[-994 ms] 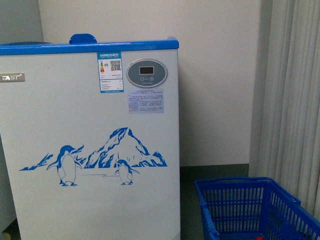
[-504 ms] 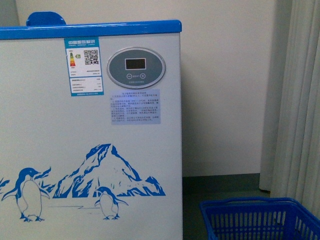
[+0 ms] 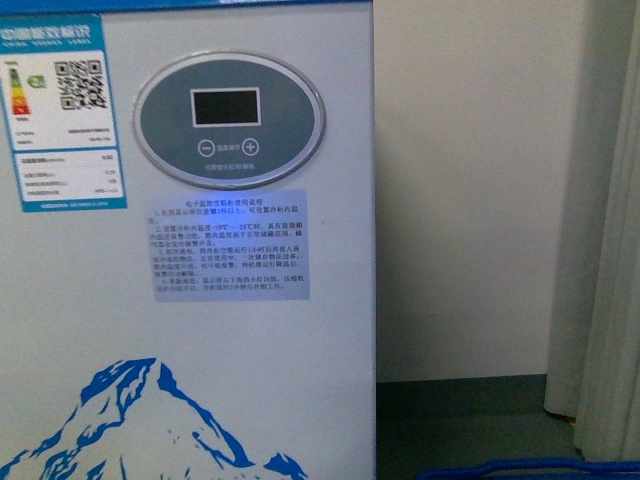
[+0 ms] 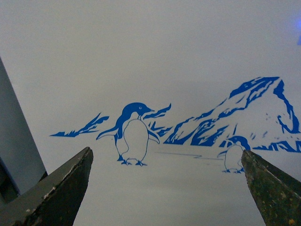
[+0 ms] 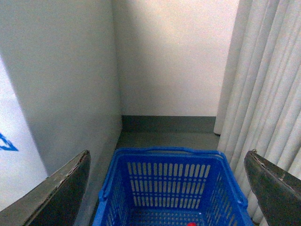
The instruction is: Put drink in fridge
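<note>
front: fridge (image 3: 250, 380) display (image 3: 229, 120) | left wrist: penguin (image 4: 134, 141), left gripper (image 4: 165, 151) spread | right wrist: basket (image 5: 117, 188), drink (image 5: 190, 224) red cap only, axis untellable, right gripper (image 5: 167, 153) spread

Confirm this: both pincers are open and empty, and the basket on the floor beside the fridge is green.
Not green: the basket beside the fridge is blue, as the right wrist view shows. The rest holds: left pincer and right pincer are open and empty.

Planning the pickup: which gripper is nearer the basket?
Right. The right gripper faces the wall, basket low in its view; the left gripper faces the fridge, basket outside its view.
</note>
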You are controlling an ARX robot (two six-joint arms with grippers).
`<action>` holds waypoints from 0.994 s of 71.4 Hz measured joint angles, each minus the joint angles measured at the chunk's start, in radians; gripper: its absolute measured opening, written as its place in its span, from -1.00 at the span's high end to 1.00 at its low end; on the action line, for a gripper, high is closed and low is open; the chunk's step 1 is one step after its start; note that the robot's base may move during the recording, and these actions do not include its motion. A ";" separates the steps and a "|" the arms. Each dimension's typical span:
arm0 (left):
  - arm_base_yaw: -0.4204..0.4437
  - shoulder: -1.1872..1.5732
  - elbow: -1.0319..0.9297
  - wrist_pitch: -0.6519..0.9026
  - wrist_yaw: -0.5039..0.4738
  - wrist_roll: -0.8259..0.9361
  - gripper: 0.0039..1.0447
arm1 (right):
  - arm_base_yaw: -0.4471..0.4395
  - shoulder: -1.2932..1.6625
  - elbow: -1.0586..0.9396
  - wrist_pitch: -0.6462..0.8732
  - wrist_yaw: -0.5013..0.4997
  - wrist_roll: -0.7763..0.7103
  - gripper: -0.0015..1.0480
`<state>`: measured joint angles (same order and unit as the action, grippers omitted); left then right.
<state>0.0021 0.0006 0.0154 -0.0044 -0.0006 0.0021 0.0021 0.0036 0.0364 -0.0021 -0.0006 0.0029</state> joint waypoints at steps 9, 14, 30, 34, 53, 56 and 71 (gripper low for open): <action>0.000 0.000 0.000 0.000 0.002 0.000 -0.85 | 0.000 0.000 0.000 0.000 0.003 0.000 -0.86; 0.000 0.000 0.000 0.000 0.001 0.000 -0.85 | 0.010 0.016 0.006 -0.024 0.037 0.012 -0.86; 0.000 0.000 0.000 0.000 0.001 0.000 -0.85 | -0.173 0.541 0.166 -0.189 0.114 0.133 -0.86; 0.000 0.000 0.000 0.000 0.001 0.000 -0.85 | -0.258 0.750 0.216 -0.054 0.067 0.087 -0.86; 0.000 0.000 0.000 0.000 0.001 0.000 -0.85 | -0.233 1.589 0.421 0.314 0.193 -0.214 -0.86; 0.000 0.000 0.000 0.000 0.001 0.000 -0.85 | -0.214 1.674 0.455 0.340 0.230 -0.242 -0.86; 0.000 0.000 0.000 0.000 0.001 0.000 -0.85 | -0.110 2.039 0.633 0.388 0.360 -0.307 -0.86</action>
<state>0.0021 0.0006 0.0154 -0.0044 0.0002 0.0021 -0.1078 2.0422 0.6693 0.3862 0.3599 -0.3042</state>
